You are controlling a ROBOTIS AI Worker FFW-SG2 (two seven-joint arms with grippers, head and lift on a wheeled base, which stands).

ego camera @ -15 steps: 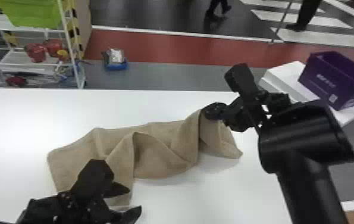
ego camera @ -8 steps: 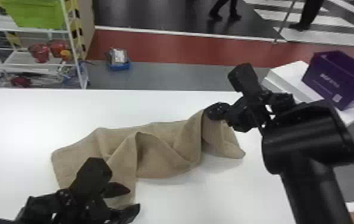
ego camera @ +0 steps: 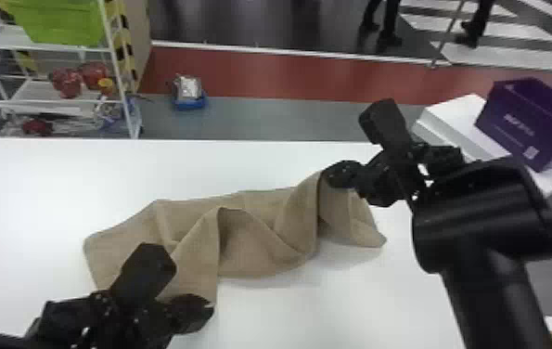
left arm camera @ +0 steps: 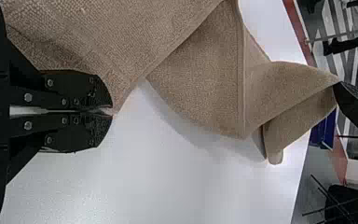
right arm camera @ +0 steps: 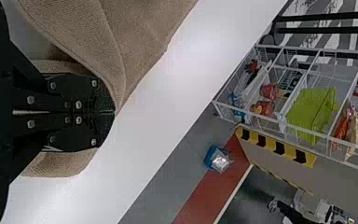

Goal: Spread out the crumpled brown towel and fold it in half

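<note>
Towel (ego camera: 260, 241) lay rumpled on the white table (ego camera: 80, 181), btwn both grippers. Near side: L gripper (left arm camera: 111, 111) was closed, w/ a near corner pinched in its tips; most cloth lay fwd & R of it. Long axis ran L to R, slanting away twd R, folds btwn. Farther off, R gripper (right arm camera: 113, 112) was closed on the far edge, most cloth lying L & nearer, loose corner pointing R & back. Neither had the shorter reach; next pull prob. needed to go along that axis.
</note>
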